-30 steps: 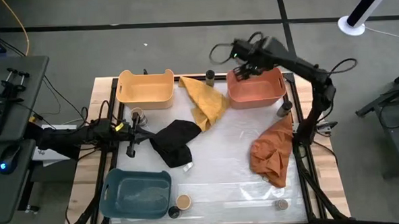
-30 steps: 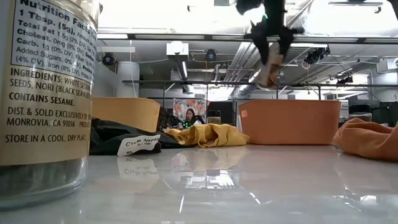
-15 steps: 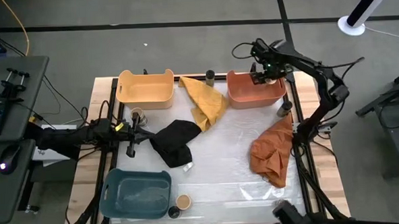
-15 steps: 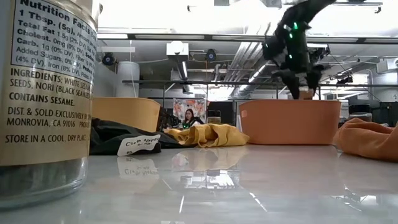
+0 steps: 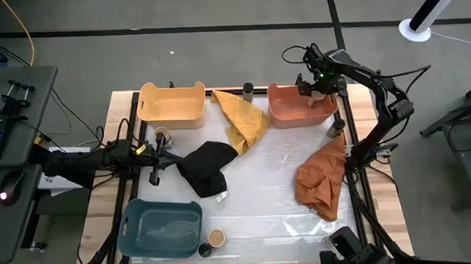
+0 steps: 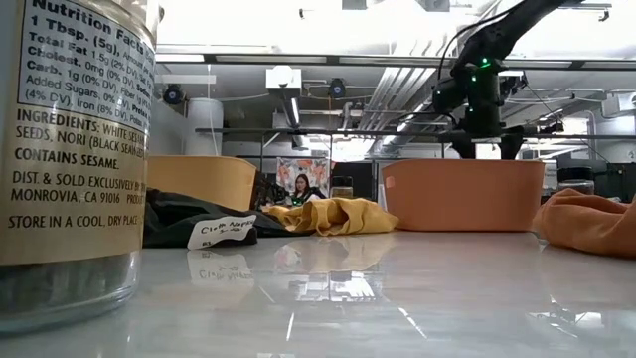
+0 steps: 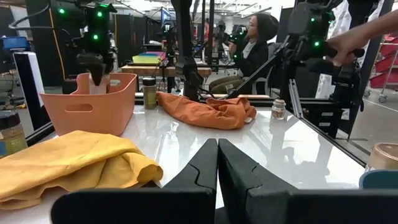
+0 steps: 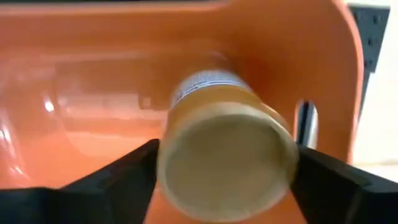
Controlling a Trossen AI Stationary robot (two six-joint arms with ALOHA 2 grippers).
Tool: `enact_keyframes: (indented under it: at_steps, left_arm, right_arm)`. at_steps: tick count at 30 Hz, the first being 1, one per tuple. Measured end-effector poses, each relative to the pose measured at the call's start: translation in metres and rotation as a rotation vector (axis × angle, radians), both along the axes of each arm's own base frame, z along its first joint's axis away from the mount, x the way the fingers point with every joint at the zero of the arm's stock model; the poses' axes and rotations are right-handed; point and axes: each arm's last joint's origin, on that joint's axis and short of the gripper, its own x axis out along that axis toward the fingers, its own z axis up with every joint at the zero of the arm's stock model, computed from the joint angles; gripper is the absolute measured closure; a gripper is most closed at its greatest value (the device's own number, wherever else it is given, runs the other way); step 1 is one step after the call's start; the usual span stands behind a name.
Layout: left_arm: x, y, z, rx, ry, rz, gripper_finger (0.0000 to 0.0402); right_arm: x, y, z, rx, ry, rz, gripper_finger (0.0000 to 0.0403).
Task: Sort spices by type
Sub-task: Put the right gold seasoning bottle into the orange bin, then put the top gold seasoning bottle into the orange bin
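My right gripper reaches down into the salmon bin at the table's far right and is opening around a tan-lidded spice jar. In the left wrist view this jar shows partly above the bin's rim. My left gripper waits shut at the table's left side, close to a jar. Other jars stand on the table: a dark-lidded one at the far edge, one at the right edge, and two beside the blue bin. My right gripper is letting go of the spice jar at its lid end, which is between the two fingers, one on each side. The fingers come from above, pointing down into the salmon bin. The bin wall hides whether the jar's bottom touches the bin floor.
A yellow bin sits at the far left. Yellow cloth, black cloth and orange cloth lie crumpled on the table. A large labelled jar stands close before the low camera. People sit in the room beyond.
My right gripper has carried the jar from high above the salmon bin's far left corner toward the table's right edge and down into the bin. The jar, first tilted and high in the low view, now sits lower, behind the bin's wall.
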Motion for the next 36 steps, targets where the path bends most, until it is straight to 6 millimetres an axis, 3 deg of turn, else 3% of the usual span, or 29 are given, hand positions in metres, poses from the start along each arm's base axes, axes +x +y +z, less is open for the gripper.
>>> enact_keyframes:
  at_steps: [3, 9, 15, 19, 23, 30, 36]
  left_arm:
    - [0.000, 0.000, 0.000, 0.000, 0.000, 0.000, 0.0401]
    - [0.000, 0.000, 0.000, 0.000, 0.000, 0.000, 0.0401]
    - [0.000, 0.000, 0.000, 0.000, 0.000, 0.000, 0.0401]
    - [0.000, 0.000, 0.000, 0.000, 0.000, 0.000, 0.0401]
    - [0.000, 0.000, 0.000, 0.000, 0.000, 0.000, 0.0401]
    - [0.000, 0.000, 0.000, 0.000, 0.000, 0.000, 0.0401]
    - [0.000, 0.000, 0.000, 0.000, 0.001, 0.000, 0.0401]
  right_arm:
    - [0.001, -0.001, 0.000, -0.014, -0.015, -0.046, 0.0033]
    - [0.002, -0.001, 0.005, -0.004, -0.041, -0.057, 0.0021]
    - [0.006, 0.011, 0.050, -0.062, -0.039, 0.069, 0.0020]
    - [0.009, 0.037, 0.087, -0.103, -0.115, 0.194, 0.0019]
    - [0.016, 0.078, 0.111, -0.108, -0.274, 0.313, 0.0019]
    - [0.049, 0.145, 0.120, -0.086, -0.440, 0.484, 0.0018]
    - [0.096, 0.179, 0.113, -0.140, -0.612, 0.631, 0.0018]
